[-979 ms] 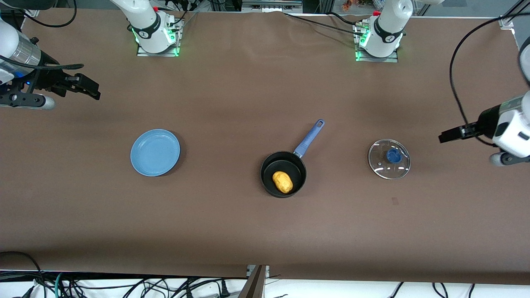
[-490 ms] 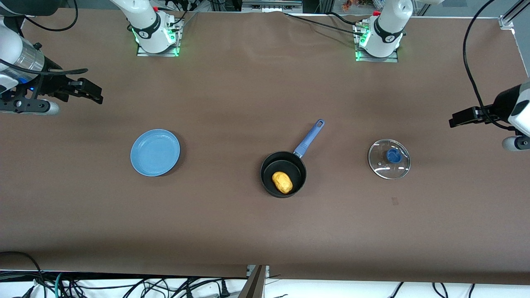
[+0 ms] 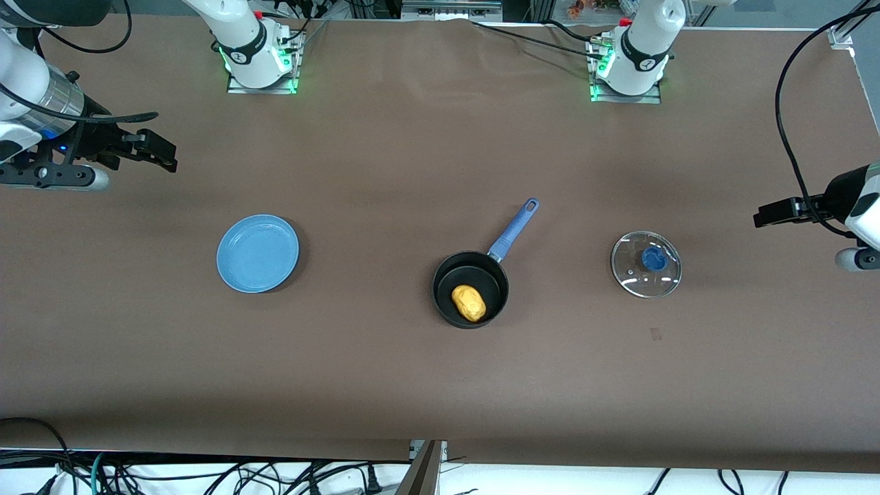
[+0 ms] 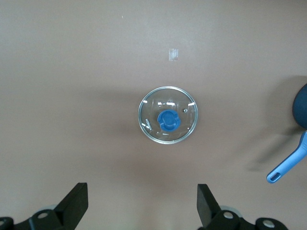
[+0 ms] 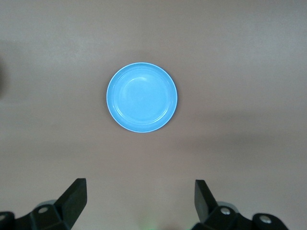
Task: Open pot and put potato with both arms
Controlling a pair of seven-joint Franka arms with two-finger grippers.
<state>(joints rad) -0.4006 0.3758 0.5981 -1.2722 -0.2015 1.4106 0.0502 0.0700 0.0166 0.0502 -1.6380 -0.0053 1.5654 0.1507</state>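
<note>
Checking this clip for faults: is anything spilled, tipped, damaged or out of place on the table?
Nothing stands out. The potato lies in the open pot, the glass lid rests flat beside it, and the blue plate sits bare.

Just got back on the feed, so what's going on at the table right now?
Nothing is being handled. The potato lies in the pot, which stands uncovered. The glass lid lies flat on the table toward the left arm's end, and the blue plate sits bare toward the right arm's end. The left end effector hangs open and holds nothing, out past the lid; the right end effector hangs open, holding nothing, out past the plate.
</note>
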